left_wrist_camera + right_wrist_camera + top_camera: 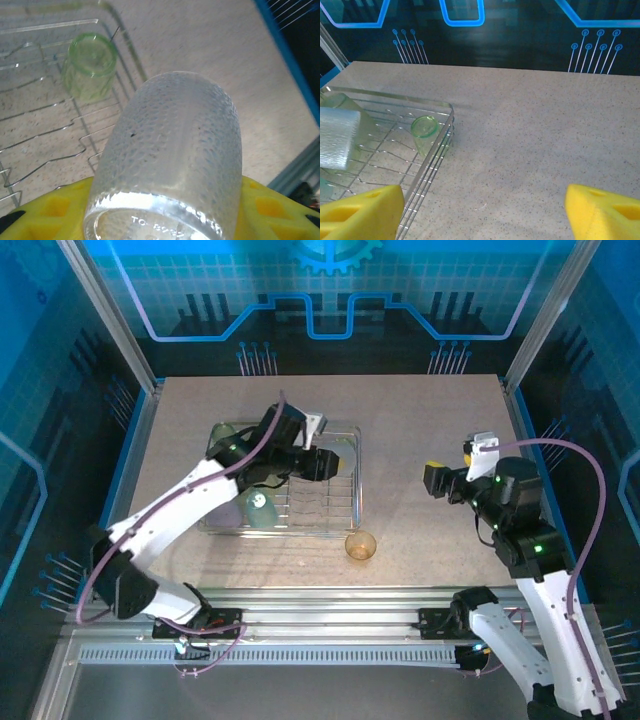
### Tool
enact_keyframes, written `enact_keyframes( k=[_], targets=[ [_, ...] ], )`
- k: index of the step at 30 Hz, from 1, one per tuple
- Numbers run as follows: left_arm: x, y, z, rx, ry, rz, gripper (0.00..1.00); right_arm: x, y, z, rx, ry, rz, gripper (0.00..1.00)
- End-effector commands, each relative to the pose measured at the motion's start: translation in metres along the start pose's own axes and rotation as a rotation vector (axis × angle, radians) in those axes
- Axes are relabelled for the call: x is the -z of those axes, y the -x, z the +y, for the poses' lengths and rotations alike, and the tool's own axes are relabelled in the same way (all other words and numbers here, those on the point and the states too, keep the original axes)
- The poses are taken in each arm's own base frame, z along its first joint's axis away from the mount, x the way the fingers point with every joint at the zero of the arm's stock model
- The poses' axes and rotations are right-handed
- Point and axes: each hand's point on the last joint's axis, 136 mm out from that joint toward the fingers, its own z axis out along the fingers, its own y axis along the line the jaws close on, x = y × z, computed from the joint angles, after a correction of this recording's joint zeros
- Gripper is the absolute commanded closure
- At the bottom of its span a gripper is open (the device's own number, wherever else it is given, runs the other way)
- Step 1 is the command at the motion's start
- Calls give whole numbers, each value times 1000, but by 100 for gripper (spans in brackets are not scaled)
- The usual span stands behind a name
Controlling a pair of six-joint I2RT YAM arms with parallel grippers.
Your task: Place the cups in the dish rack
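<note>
The clear cup (170, 155), pinched on its side by the left gripper (322, 463) just above the dish rack (356, 485) near a green cup (90, 65), should be set down low on the wires before being let go, with the empty right gripper (485, 200), spread wide, held away.

A clear cup (170, 150) with a pebbled wall lies between the yellow jaws of the left gripper (162, 212), its thick base with raised letters nearest the lens; the jaws press on it. Beyond it a green cup (90, 65) sits inside the dish rack (50, 26), close to the rack's side wires. The speckled counter (215, 45) lies to the right.
</note>
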Motion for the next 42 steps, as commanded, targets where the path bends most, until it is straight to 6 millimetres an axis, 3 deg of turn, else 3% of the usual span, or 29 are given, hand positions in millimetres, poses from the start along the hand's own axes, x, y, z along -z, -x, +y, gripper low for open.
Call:
enact_keyframes(
  k=[1, 10, 13, 16, 22, 32, 35, 37, 42],
  targets=[
    [-10, -9, 13, -81, 100, 101, 85, 2, -1, -5, 22, -18, -31, 15],
    [-51, -20, 49, -352, 271, 334, 77, -2, -14, 3, 45, 45, -44, 12],
    [-64, -32, 45, -440, 216, 374, 71, -6, -20, 1, 47, 36, -36, 11],
    [-75, -42, 32, -571, 141, 351, 73, -9, -24, -1, 48, 28, -27, 11],
    [-83, -46, 10, -752, 17, 251, 73, -11, -26, -5, 46, 10, -31, 11],
    [-101, -37, 23, -962, 73, 298, 83, -5, -26, -9, 57, -16, -53, 11],
    [-103, -44, 25, -1065, 42, 331, 85, -3, -26, -10, 59, -22, -61, 11],
    [-103, -49, 28, -1104, 36, 364, 84, -4, -27, -11, 60, -25, -59, 5],
    [-108, -49, 43, -1123, 93, 456, 84, -6, -27, -11, 58, -25, -60, 1]
  ],
)
